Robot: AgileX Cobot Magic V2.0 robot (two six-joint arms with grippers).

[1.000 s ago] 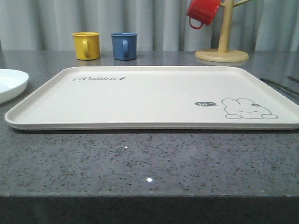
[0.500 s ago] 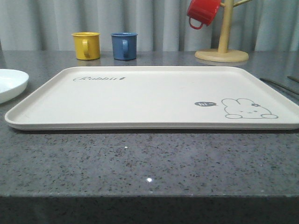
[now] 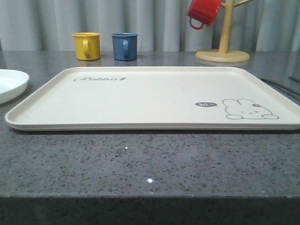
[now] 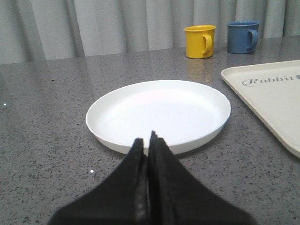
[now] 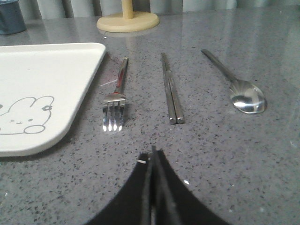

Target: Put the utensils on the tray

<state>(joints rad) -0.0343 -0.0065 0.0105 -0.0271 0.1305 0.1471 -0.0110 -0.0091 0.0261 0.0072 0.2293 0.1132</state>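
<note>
**Nothing picked yet; utensils waiting beside the tray**

I'm idling the left gripper (image 4: 149, 140), fingers pressed together, empty, facing the plate (image 4: 159, 115). The tray (image 3: 154, 96) is lying bare. I'm watching the fork (image 5: 116, 96), chopsticks (image 5: 171, 91) and spoon (image 5: 236, 85) lying on the counter just beside it, ahead of the right gripper (image 5: 153, 161), also pinched closed. I'm judging the next move: spreading those fingers and descending on the fork.

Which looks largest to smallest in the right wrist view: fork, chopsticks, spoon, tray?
1. Tray, cut off by the frame edge.
2. Spoon, the longest utensil.
3. Chopsticks and fork: similar length, too close to rank.
All three utensils lie at similar distance.
</note>
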